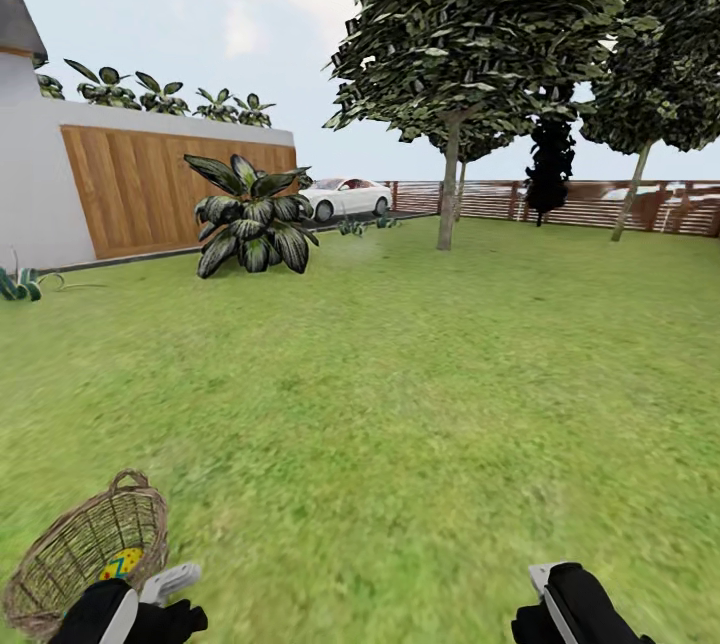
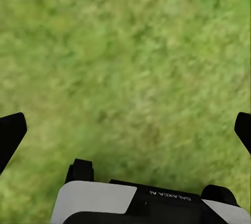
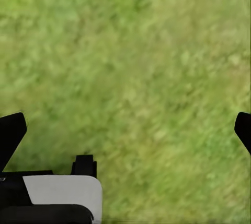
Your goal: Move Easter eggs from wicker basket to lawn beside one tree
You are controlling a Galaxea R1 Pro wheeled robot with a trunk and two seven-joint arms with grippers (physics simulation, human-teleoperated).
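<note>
The wicker basket (image 1: 85, 554) lies near left on the lawn (image 1: 400, 404), an Easter egg (image 1: 122, 562) inside; both end effectors (image 2: 125, 130) (image 3: 125, 130) gape empty.

Both arms hang low, left pincer (image 2: 125, 130) and right pincer (image 3: 125, 130) spread wide, holding nothing.
</note>
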